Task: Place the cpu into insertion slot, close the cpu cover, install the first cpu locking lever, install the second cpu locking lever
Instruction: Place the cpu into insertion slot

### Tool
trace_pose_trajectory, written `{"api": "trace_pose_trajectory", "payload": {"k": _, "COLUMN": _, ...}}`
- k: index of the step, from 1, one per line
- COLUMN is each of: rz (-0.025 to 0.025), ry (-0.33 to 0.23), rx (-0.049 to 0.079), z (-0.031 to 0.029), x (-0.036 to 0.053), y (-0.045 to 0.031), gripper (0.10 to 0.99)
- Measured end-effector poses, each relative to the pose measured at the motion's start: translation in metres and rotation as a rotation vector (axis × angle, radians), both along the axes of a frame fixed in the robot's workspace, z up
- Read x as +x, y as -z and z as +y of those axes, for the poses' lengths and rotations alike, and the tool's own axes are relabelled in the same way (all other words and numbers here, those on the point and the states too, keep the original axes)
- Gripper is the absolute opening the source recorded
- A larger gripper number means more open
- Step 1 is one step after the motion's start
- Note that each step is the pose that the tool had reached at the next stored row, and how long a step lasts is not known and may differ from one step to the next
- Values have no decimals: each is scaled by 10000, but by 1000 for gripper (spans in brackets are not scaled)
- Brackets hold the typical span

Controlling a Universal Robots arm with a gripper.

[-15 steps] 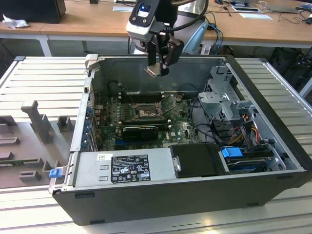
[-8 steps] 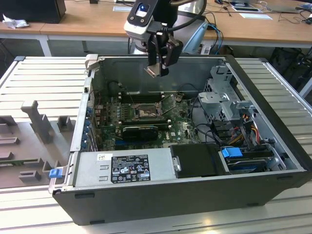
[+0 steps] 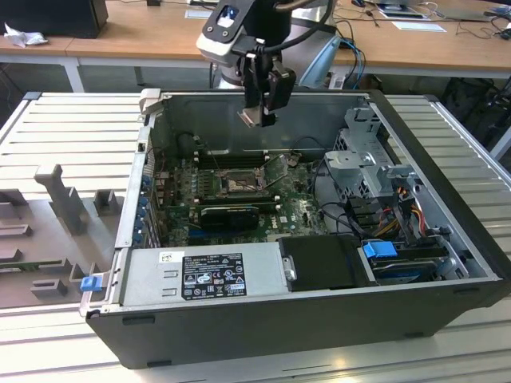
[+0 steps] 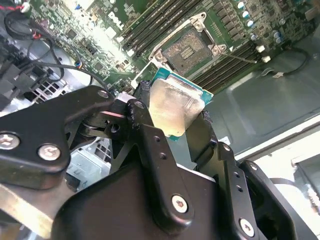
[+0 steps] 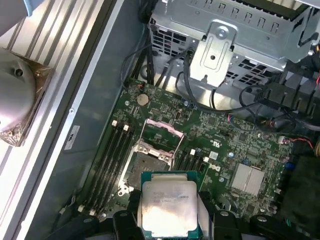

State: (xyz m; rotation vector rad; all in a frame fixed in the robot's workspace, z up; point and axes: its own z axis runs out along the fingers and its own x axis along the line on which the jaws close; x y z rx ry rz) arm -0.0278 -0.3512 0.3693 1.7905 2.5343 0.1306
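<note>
My gripper (image 3: 259, 114) hangs over the open computer case, above the motherboard (image 3: 239, 199), and is shut on the cpu (image 3: 251, 118). In both wrist views the cpu (image 4: 175, 107) (image 5: 167, 207) is a silvery square chip on a green edge, pinched between the black fingers (image 4: 150, 145). Below it lies the insertion slot (image 5: 145, 167) (image 4: 187, 49) (image 3: 236, 183), a dark square socket with a metal rim and nothing in it. The cpu cover (image 5: 161, 134) stands swung up at the socket's right side in the exterior view. I cannot pick out the two locking levers.
Long black memory slots (image 5: 107, 160) flank the socket. A black graphics card (image 3: 231, 212) sits in front of it, then the power supply (image 3: 200, 275). A metal drive cage (image 3: 363, 159) and loose cables (image 3: 375, 211) fill the exterior view's right. Case walls (image 3: 132, 199) ring the board.
</note>
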Motion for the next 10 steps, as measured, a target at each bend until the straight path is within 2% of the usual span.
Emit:
{"api": "trace_pose_trajectory", "payload": {"k": 7, "rz": 0, "ry": 1206, "rx": 0, "z": 0, "x": 0, "y": 138, "gripper": 529}}
{"api": "trace_pose_trajectory", "payload": {"k": 10, "rz": -1, "ry": 1385, "rx": 1, "z": 0, "x": -67, "y": 147, "gripper": 529}}
